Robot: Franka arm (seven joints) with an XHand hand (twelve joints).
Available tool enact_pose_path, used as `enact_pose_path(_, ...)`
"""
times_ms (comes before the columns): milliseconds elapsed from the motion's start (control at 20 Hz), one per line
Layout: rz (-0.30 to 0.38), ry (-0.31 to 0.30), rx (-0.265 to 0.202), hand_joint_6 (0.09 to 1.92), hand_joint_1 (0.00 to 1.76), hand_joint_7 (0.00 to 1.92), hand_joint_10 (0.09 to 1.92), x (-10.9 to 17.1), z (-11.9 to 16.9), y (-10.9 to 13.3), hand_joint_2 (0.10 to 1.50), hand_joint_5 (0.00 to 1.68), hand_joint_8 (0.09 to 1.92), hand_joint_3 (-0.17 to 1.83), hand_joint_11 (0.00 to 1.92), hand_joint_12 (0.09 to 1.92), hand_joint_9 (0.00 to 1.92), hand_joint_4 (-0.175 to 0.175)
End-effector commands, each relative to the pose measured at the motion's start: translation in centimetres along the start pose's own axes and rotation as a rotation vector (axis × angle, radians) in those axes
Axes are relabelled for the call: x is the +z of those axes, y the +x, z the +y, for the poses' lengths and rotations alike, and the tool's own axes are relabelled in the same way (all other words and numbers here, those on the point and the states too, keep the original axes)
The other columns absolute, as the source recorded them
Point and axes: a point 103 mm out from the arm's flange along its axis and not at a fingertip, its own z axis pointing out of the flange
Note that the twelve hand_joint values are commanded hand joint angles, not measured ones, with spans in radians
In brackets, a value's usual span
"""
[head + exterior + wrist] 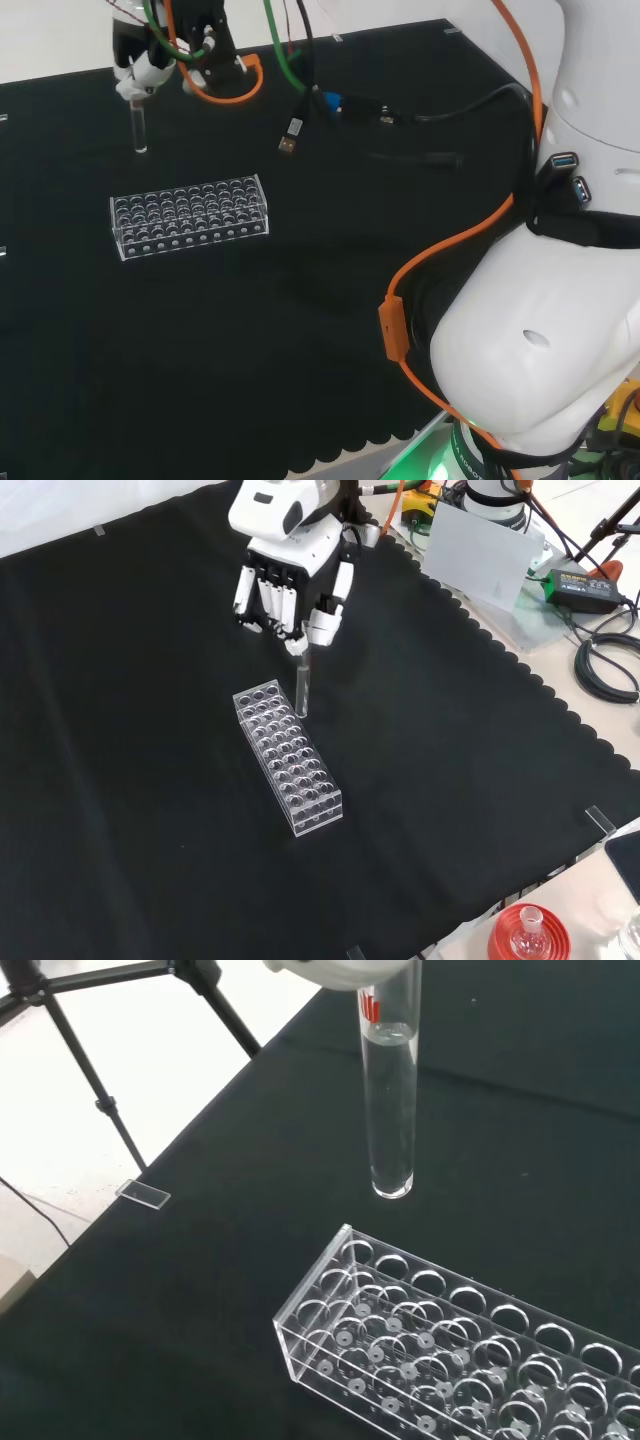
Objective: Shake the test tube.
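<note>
Hand [290, 570] above black cloth [130, 730], fingers [322, 622] pinching upright test tube [301, 685], clear rack [288, 757] just beside

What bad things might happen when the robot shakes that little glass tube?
The hand pinches the test tube only at its top, so hard shaking might make it slip out and fall on the cloth. The tube hangs close beside the clear rack, so a wide swing may knock it against the rack. It seems to hold clear liquid, which could splash out.
</note>
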Motion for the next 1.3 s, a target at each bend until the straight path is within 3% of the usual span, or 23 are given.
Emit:
enact_pose_path(50,-0.042,0.032,0.112,0.47,1.42,1.39,0.12,0.7,-1.0,-4.5,1.04,1.29,0.61,-0.17,0.59,1.29,1.37,-0.175)
enact_pose_path(200,-0.08,0.058,0.181,0.47,1.42,1.39,0.12,1.1,-2.1,-7.5,1.04,1.29,0.61,-0.17,0.59,1.29,1.37,-0.175)
enact_pose_path(350,-0.085,0.065,0.21,0.46,1.42,1.4,0.11,1.3,-2.6,-8.7,1.04,1.29,0.61,-0.17,0.59,1.29,1.37,-0.175)
enact_pose_path(900,-0.011,0.056,0.122,0.46,1.42,1.4,0.1,2.3,-1.2,-4.3,1.04,1.3,0.6,-0.17,0.59,1.29,1.38,-0.175)
enact_pose_path(1300,0.003,0.082,0.115,0.45,1.42,1.4,0.09,3.7,-1.2,-3.8,1.04,1.3,0.6,-0.17,0.59,1.29,1.38,-0.175)
